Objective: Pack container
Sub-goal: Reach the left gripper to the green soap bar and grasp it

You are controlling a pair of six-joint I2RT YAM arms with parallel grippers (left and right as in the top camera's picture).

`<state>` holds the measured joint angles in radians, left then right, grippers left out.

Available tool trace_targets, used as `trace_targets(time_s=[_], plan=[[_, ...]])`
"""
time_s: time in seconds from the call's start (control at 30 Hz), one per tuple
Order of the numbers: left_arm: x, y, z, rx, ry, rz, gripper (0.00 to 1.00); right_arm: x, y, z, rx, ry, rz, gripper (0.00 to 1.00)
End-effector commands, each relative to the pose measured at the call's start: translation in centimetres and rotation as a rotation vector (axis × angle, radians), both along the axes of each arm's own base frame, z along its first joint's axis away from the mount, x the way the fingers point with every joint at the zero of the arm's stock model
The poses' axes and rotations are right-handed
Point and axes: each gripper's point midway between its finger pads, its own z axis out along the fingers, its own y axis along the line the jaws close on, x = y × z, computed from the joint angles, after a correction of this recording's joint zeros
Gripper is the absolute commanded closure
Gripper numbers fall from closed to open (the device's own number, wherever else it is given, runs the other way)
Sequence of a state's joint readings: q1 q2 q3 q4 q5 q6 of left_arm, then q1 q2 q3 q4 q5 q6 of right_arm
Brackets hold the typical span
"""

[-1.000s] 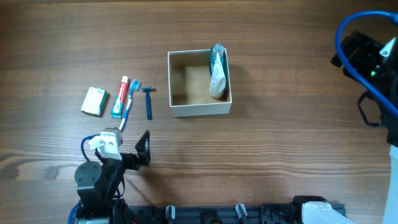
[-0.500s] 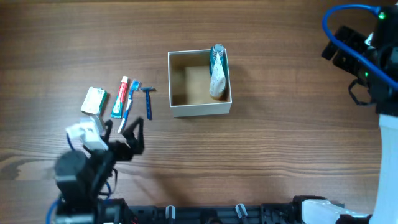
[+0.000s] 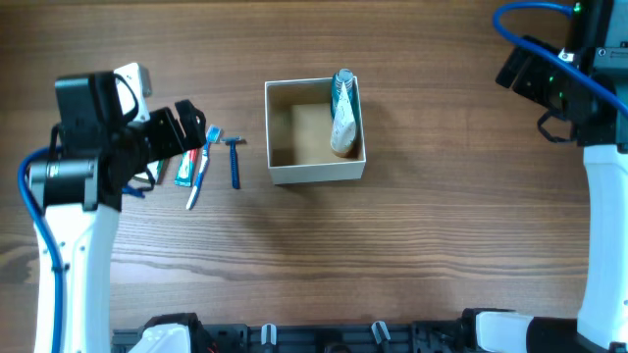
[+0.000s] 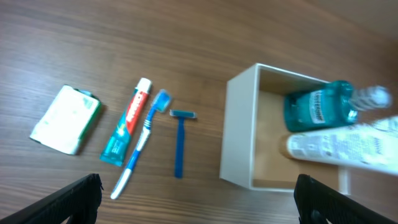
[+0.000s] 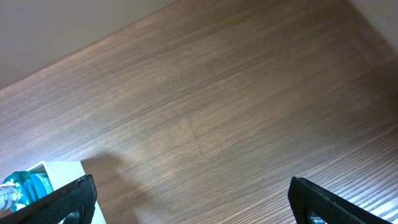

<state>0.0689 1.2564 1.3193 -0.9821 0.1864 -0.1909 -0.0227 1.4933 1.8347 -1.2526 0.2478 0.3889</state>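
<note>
The container (image 3: pixel 316 174) is a square white box with a tan inside, at the table's middle. It holds a teal mouthwash bottle (image 4: pixel 317 109) and a white tube (image 3: pixel 343 123) along its right wall. To its left lie a blue razor (image 3: pixel 235 160), a blue toothbrush (image 3: pixel 200 176) and a toothpaste tube (image 4: pixel 127 121). A green-white packet (image 4: pixel 65 118) shows whole only in the left wrist view. My left gripper (image 3: pixel 182 132) is open and empty, above the toiletries. My right gripper (image 3: pixel 525 74) is open and empty, far right of the box.
The container's corner (image 5: pixel 59 186) shows at the lower left of the right wrist view, with bare wooden table beyond it. In the overhead view my left arm hides most of the packet and part of the toothpaste.
My left arm has swung from the table's front edge up and back over the toiletries. My right arm has shifted a little to the left.
</note>
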Motion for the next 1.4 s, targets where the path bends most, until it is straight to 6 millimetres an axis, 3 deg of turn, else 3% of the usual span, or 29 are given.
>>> trace_targets(time_s=[0.0,0.23,0.4,0.57,0.73,0.87,1.13,1.23,1.37], plan=[[0.5,4.2,-0.9,0.166,0.051,0.134,0.00,0.5,-0.1,-0.5,-0.002,0.014,-0.009,0.00],[0.1,10.0,-3.6,0.273,0.171,0.278,0.00,0.6,-0.1,-0.7,-0.002,0.019,-0.009,0.00],[0.6,12.8,-7.3,0.334,0.290,0.230,0.07,0.6,-0.1,-0.7,-0.002,0.018,-0.009,0.00],[1.7,15.1,-11.2,0.370,0.382,0.235,0.03,0.6,-0.1,-0.7,-0.002,0.018,-0.009,0.00],[3.4,15.0,-15.8,0.382,0.444,0.053,0.06,0.6,-0.1,-0.7,-0.002,0.019,-0.009,0.00],[4.3,15.3,-17.9,0.424,0.460,-0.053,0.05,0.6,-0.1,-0.7,-0.002,0.018,-0.009,0.00],[5.1,13.9,-19.6,0.401,0.440,-0.225,0.04,0.6,-0.1,-0.7,-0.002,0.019,-0.009,0.00],[4.9,12.4,-20.1,0.358,0.428,-0.337,0.07,0.6,-0.1,-0.7,-0.002,0.018,-0.009,0.00],[5.0,12.2,-20.5,0.347,0.428,-0.355,0.08,0.6,-0.1,-0.7,-0.002,0.018,-0.009,0.00]])
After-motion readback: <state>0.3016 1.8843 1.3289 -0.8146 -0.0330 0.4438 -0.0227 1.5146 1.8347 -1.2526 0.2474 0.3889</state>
